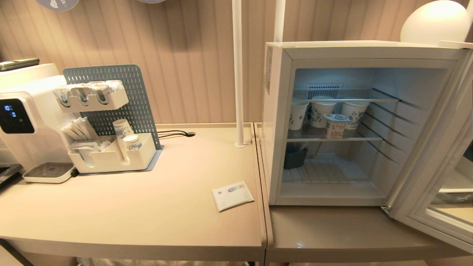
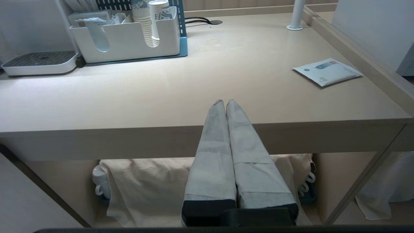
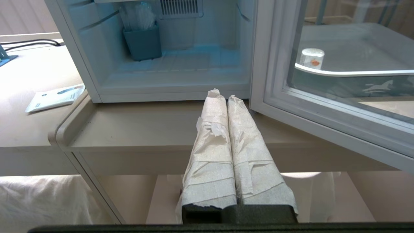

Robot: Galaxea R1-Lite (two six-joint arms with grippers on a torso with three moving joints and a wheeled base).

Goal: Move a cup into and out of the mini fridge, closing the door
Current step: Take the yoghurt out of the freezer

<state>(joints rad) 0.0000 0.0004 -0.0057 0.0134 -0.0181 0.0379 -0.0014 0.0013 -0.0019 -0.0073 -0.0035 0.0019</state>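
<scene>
Head view: one mini fridge [image 1: 281,122] fills the right half of the frame, its door [image 1: 439,192] swung wide to the lower right. On the middle glass shelf stand three tall paper cups [image 1: 322,112] in a row, and one squat carton-like tub [image 1: 335,126] sits just in front of them; whether it is the cup is unclear. One dark bin [image 1: 295,158] rests at the lower left of the fridge floor. On the tabletop [image 1: 147,218] at left are one water dispenser [image 1: 26,122], one white organiser [image 1: 111,157] and one flat sachet [image 1: 232,195].

Left wrist view: the left gripper [image 2: 225,103] sits at centre frame over the tabletop's near edge, its two paper-wrapped jaws pressed together, holding nothing. The sachet lies at upper right.

Right wrist view: the right gripper [image 3: 219,95], jaws likewise pressed together and holding nothing, points at the fridge's open bottom. At upper right, seen through the door glass, one small white cup [image 3: 311,58] with orange marks stands outside the fridge.
</scene>
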